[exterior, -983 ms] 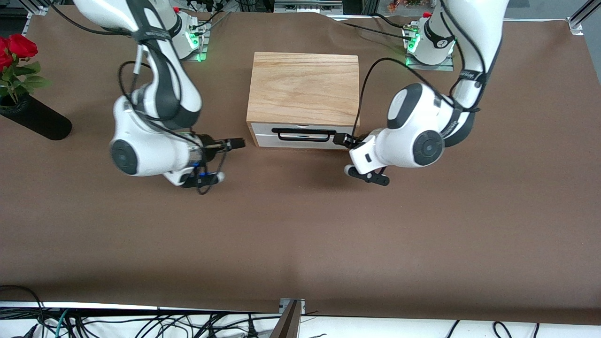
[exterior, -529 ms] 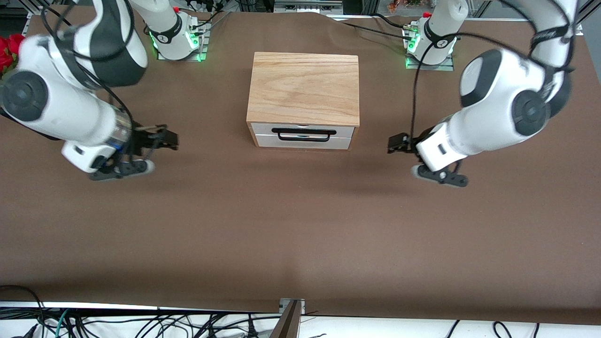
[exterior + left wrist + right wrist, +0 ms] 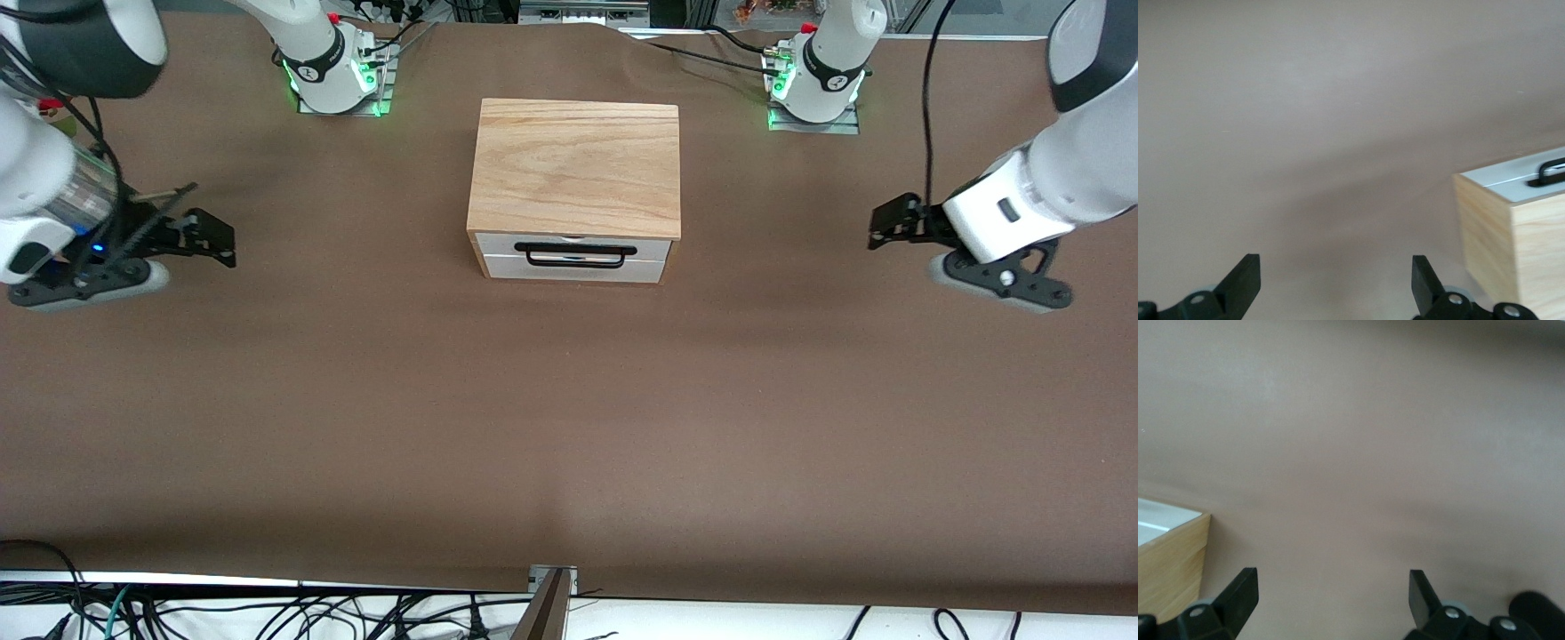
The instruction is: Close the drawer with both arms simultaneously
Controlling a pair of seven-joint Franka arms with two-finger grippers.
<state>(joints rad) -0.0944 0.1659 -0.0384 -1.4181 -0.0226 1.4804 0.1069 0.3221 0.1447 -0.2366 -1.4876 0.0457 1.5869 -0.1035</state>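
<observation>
The drawer (image 3: 573, 268) sits pushed into the light oak box (image 3: 576, 169), its white front flush with the box and its black wire handle (image 3: 575, 255) across it. My left gripper (image 3: 889, 227) is open and empty over bare table, well off toward the left arm's end. My right gripper (image 3: 209, 236) is open and empty over bare table toward the right arm's end. The left wrist view shows the box's side (image 3: 1511, 240) and the white front (image 3: 1505, 179) past its open fingers (image 3: 1245, 283). The right wrist view shows a box corner (image 3: 1171, 567).
The brown table cover (image 3: 569, 427) spreads wide in front of the drawer. The arm bases (image 3: 333, 76) (image 3: 818, 84) with green lights stand beside the box's back corners. A dark rounded object (image 3: 1538, 610) shows in the right wrist view. Cables (image 3: 267, 613) lie below the table's front edge.
Both grippers have pulled away from the drawer front and swung outward to their own ends of the table. The drawer has stayed shut in the box.
</observation>
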